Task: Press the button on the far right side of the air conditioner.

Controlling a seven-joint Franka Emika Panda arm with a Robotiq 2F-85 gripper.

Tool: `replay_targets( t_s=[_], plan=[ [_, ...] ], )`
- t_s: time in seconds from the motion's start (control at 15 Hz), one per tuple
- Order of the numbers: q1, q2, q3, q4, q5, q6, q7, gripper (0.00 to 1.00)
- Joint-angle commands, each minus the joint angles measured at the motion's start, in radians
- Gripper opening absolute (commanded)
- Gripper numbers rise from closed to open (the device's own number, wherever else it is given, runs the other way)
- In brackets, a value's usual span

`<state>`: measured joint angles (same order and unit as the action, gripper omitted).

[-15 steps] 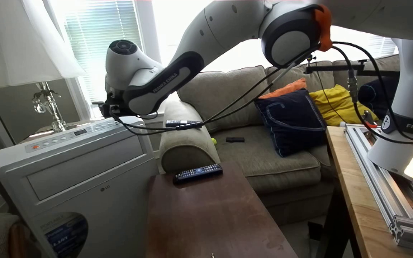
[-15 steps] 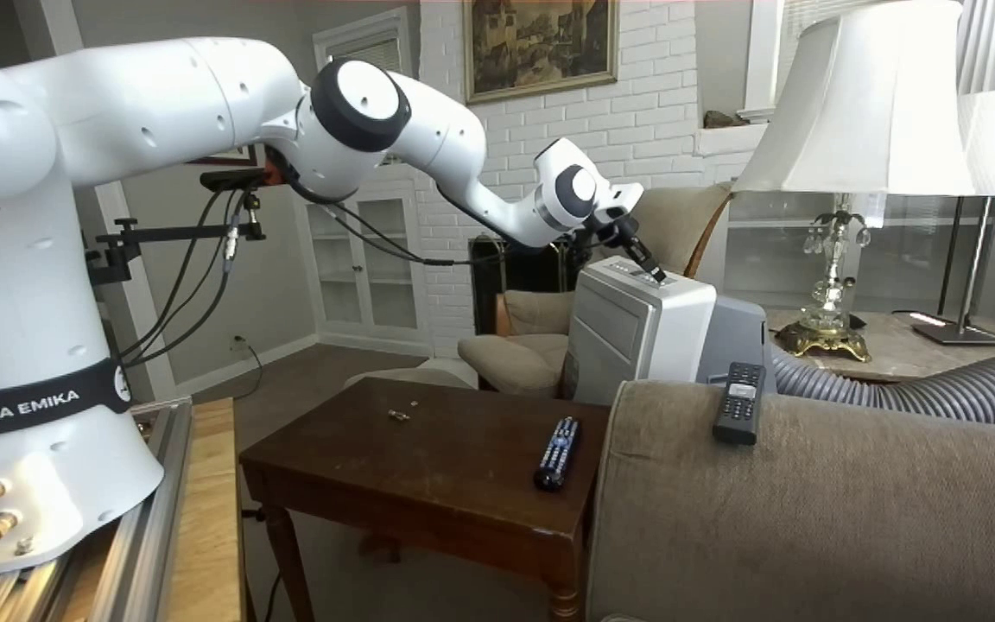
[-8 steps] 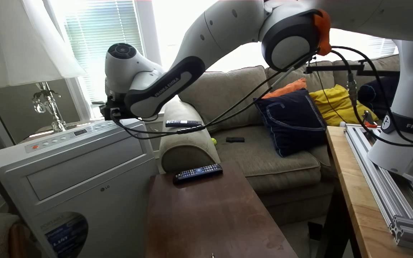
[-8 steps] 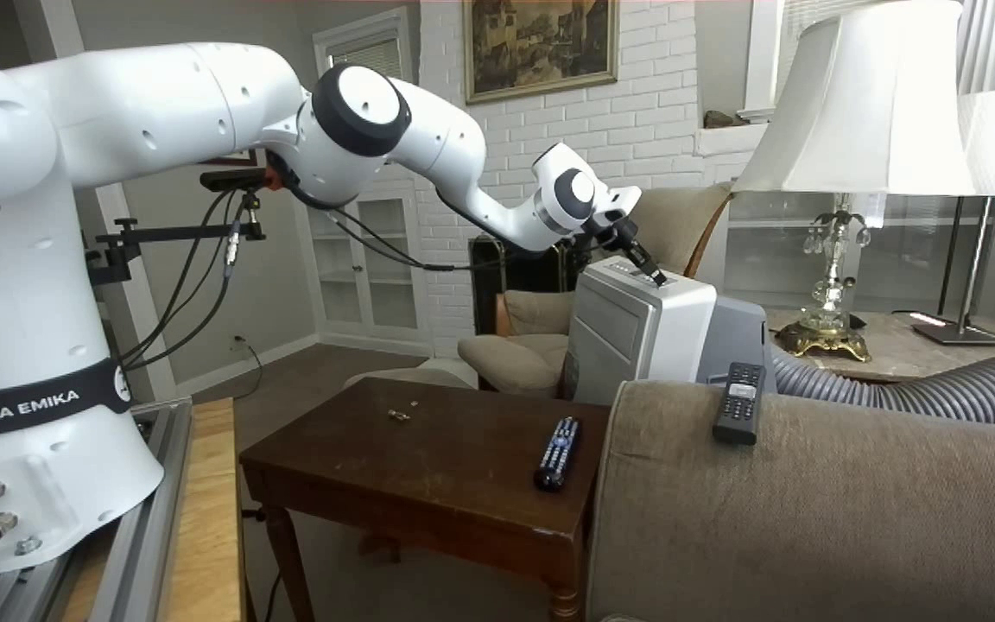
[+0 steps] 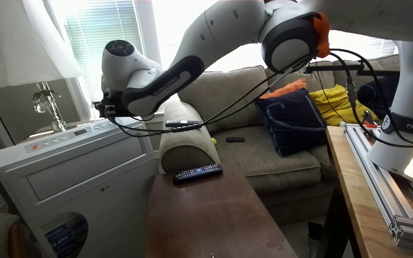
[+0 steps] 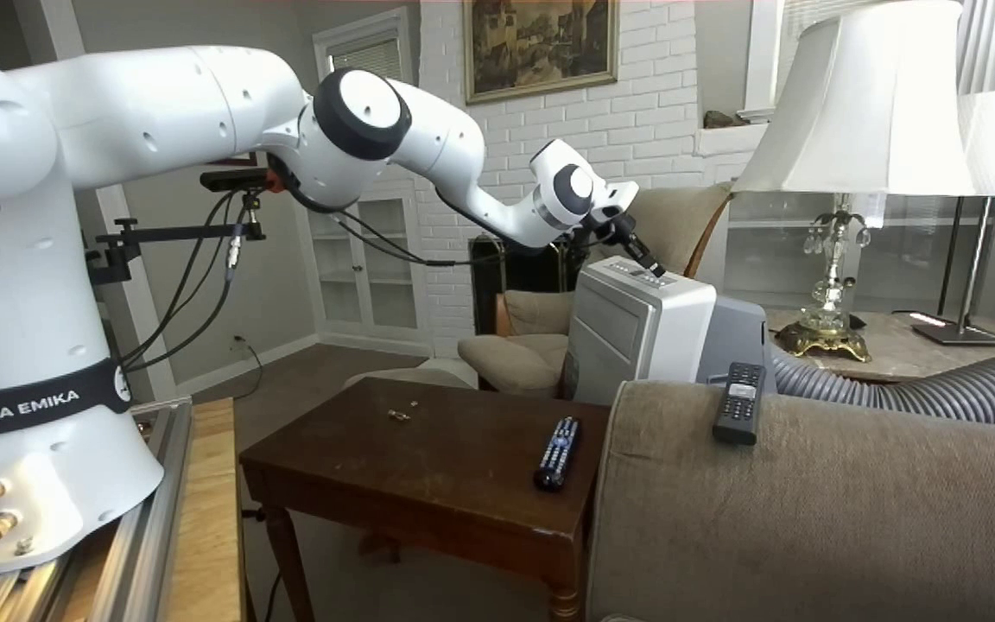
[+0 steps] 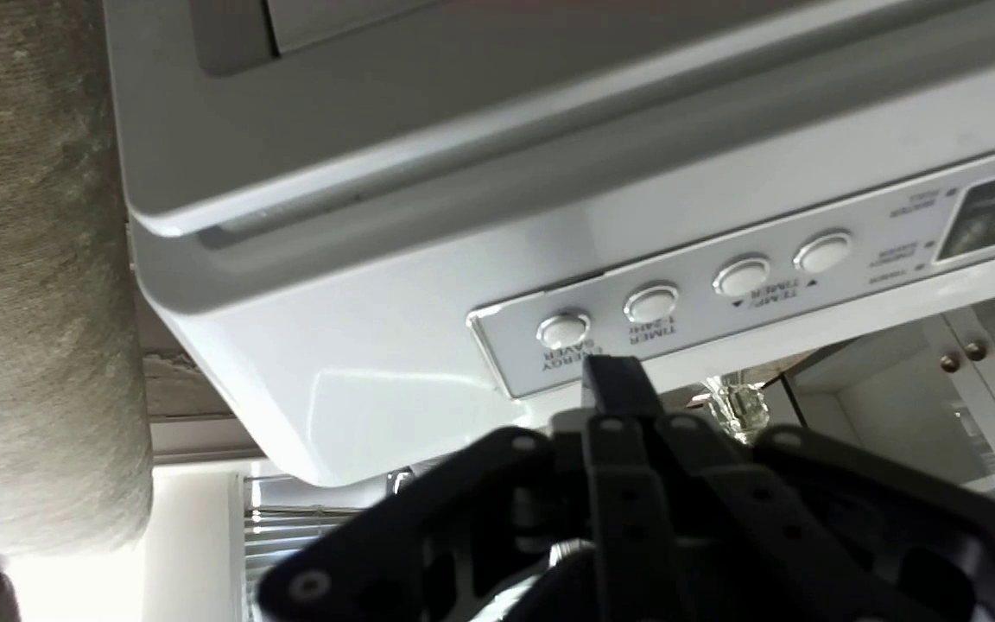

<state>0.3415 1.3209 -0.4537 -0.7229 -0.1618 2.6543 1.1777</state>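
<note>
Pincer [image 7: 621, 376], its tips together, over the top of the air conditioner [image 5: 84, 193], which stands beside the table [image 5: 210, 211]. The end button [image 7: 563, 331], presumably the target, lies near the edge facing the sofa [image 5: 246, 161]. Because the tips line up between it and the timer button [image 7: 651, 304], a straight push could miss or trigger the wrong one; contact is unclear.

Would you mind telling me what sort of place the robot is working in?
Most likely a living room in a home: there is a sofa with throw pillows, a shaded table lamp, and a framed painting on a white brick wall.
</note>
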Motion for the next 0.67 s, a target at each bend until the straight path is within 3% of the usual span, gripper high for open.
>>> replay_targets(
  t_s=[0.0, 0.6],
  plan=[
    [-0.006, 0.051, -0.035, 0.069, -0.007, 0.008, 0.047, 0.00],
    [-0.003, 0.099, -0.089, 0.112, -0.006, 0.006, 0.059, 0.00]
  ],
)
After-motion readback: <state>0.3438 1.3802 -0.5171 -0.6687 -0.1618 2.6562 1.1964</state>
